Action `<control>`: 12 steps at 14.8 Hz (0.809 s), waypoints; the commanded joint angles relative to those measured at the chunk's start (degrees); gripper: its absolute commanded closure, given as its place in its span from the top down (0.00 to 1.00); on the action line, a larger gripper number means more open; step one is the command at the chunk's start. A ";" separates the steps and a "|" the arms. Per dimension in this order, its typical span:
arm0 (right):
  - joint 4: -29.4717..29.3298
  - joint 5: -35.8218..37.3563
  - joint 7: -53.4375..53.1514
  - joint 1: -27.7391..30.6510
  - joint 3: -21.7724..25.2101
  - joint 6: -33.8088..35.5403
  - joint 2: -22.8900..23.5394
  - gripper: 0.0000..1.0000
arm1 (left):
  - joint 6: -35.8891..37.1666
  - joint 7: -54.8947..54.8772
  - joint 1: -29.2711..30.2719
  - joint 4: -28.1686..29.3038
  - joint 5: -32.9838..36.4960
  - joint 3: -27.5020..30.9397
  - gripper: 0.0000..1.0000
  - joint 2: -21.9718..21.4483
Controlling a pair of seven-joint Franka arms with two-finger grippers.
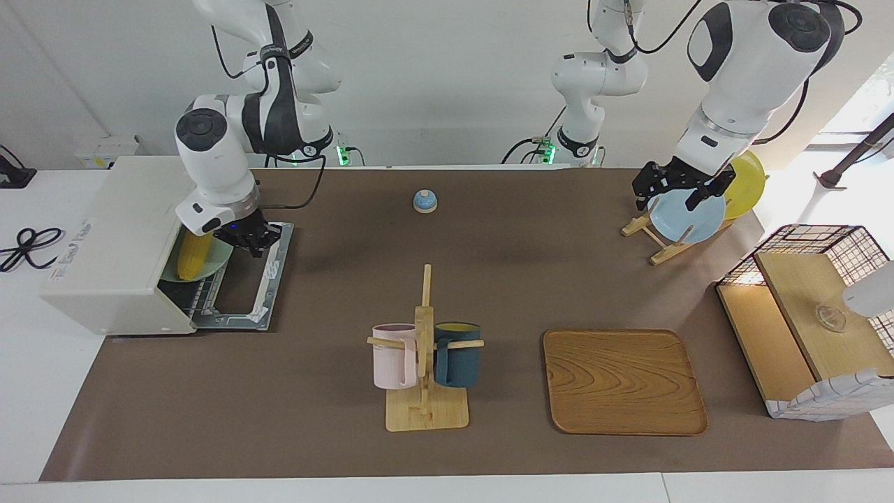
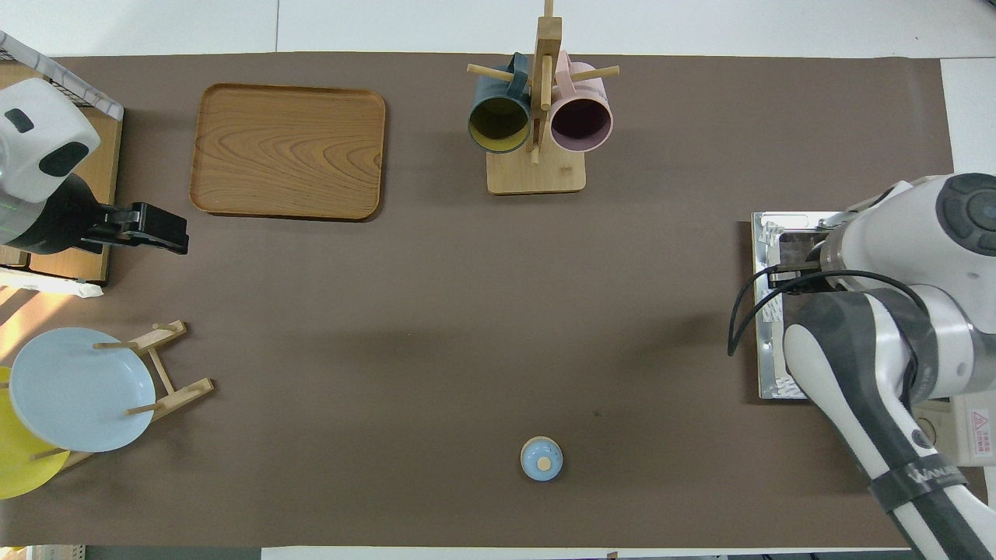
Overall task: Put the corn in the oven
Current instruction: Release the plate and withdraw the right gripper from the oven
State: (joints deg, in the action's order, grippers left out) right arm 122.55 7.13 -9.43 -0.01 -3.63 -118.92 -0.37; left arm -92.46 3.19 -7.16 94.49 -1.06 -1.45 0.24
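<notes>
1. The bright yellow, tapering corn cob (image 1: 193, 255) lies on a pale green round plate (image 1: 218, 257) just inside the mouth of the cream-white boxy toaster oven (image 1: 115, 241), above the wire rack.
2. The oven stands at the right arm's end of the table, its door (image 1: 251, 283) folded down flat on the brown mat in front of it; in the overhead view only the door (image 2: 770, 311) and a corner of the oven's body show, by the arm.
3. The right gripper (image 1: 253, 241) hangs at the oven's opening, over the hinge end of the door and just beside the plate's rim; its fingers are nearly together, but I cannot tell whether they touch the plate.
4. Out from the oven toward the table's middle: a small blue round bell (image 1: 424, 201) with a wooden knob, nearer the robots, and a wooden mug tree (image 1: 424, 363) carrying a pink mug (image 1: 393, 356) and a dark teal mug (image 1: 459, 354).
5. Past the mug tree from the oven lies a rounded rectangular wooden tray (image 1: 624, 381).
6. At the left arm's end, farthest from the oven, a wooden rack holds a light blue plate (image 1: 688, 216) and a yellow plate (image 1: 747, 183), near a wire-and-wood basket box (image 1: 810, 314).
7. The left gripper (image 1: 674, 185) waits over the mat, short of the light blue plate, fingers apart.
</notes>
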 commanded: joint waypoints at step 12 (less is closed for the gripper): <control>4.27 -0.54 -6.04 0.10 0.03 -13.35 9.42 0.00 | 0.62 -0.21 0.56 0.26 1.24 -0.57 1.00 -0.94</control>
State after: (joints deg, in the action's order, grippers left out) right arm 126.11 7.07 -16.05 -0.33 -3.33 -131.98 9.89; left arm -92.46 3.19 -7.16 94.49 -1.06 -1.45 0.24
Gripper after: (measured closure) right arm 0.991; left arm 0.000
